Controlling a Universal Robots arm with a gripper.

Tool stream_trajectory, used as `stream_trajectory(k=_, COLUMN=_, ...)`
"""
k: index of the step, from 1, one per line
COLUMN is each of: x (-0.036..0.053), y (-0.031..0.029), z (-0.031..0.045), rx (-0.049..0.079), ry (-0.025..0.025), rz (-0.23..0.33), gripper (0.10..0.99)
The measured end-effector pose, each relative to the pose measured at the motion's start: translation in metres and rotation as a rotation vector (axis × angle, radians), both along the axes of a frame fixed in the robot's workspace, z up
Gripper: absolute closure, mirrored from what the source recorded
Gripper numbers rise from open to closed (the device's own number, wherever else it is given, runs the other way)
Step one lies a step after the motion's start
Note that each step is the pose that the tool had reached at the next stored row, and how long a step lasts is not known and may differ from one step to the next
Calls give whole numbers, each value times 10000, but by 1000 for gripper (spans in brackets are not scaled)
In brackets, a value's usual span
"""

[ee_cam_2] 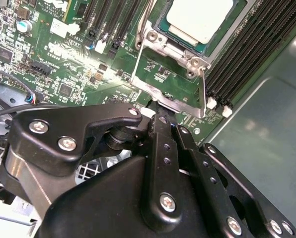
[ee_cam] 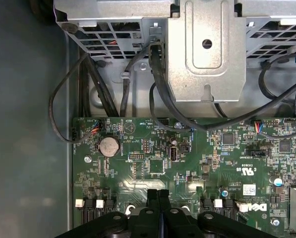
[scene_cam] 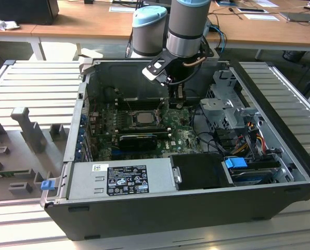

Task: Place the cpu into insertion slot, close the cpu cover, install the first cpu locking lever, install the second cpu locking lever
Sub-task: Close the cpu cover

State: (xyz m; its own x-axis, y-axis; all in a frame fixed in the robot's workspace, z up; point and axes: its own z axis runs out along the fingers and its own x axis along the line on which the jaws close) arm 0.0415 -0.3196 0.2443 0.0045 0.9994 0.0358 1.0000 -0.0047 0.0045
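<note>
Edges alone suit gripping the light, fragile cpu (ee_cam_2: pixel 200 17) just ahead of the hand (ee_cam_2: pixel 161 111), pinched together, empty.

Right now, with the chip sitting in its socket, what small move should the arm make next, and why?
Probably a slight press of the shut black pincer against the raised metal frame cover, to swing it over the cpu. The pale silvery square cpu already lies in its socket, the thin silvery metal frame cover still stands open, and the pincer sits at that frame's edge beside the rod.
</note>
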Motion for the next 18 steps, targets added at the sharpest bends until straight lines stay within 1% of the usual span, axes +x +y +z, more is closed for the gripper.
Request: stream_trajectory(k=18, x=-42, y=0, z=-4, rx=-1, ry=0, rz=2, gripper=980)
